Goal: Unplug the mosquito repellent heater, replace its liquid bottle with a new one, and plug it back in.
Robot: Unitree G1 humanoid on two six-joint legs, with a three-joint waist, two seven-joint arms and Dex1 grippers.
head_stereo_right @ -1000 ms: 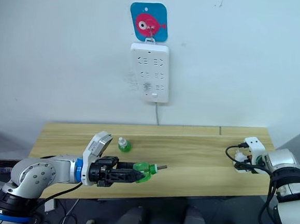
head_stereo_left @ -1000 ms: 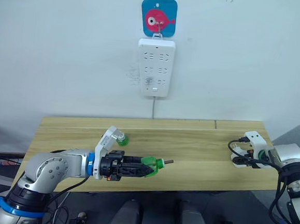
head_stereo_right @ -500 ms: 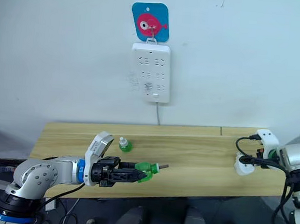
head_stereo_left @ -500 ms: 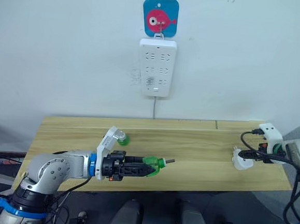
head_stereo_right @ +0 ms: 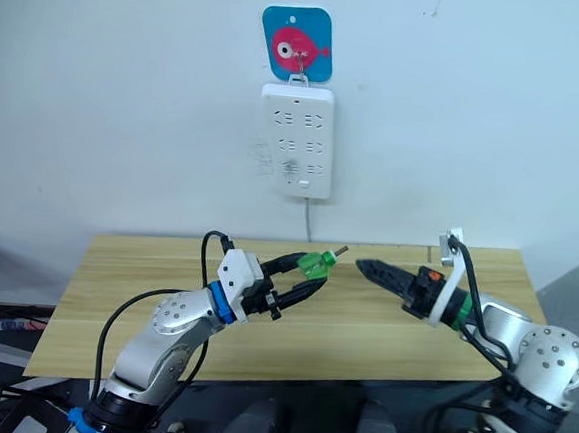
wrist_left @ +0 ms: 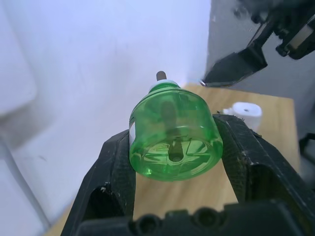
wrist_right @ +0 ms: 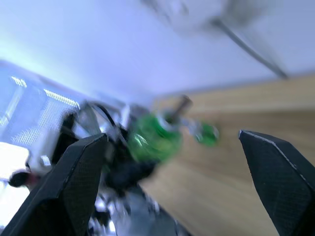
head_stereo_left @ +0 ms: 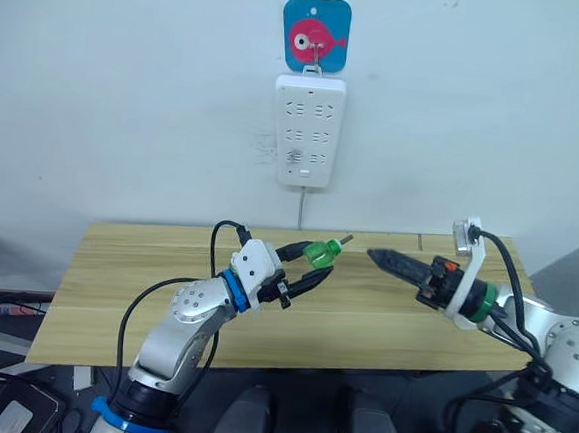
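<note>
I'm holding the green bottle [head_stereo_left: 318, 253] clamped in the left gripper [head_stereo_left: 306, 266], wick pointing right at the open, empty right gripper [head_stereo_left: 384, 259].

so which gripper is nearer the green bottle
Left. The left gripper is shut on the green bottle; the right gripper points at it from the other side, apart and empty.

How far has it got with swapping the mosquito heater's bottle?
Done: the heater lies unplugged on the table, and the power strip has nothing plugged in. In hand: the left gripper has its jaws shut on a green bottle, raised toward the open, empty right gripper. Left: fitting a bottle into the heater and plugging it back in.
</note>
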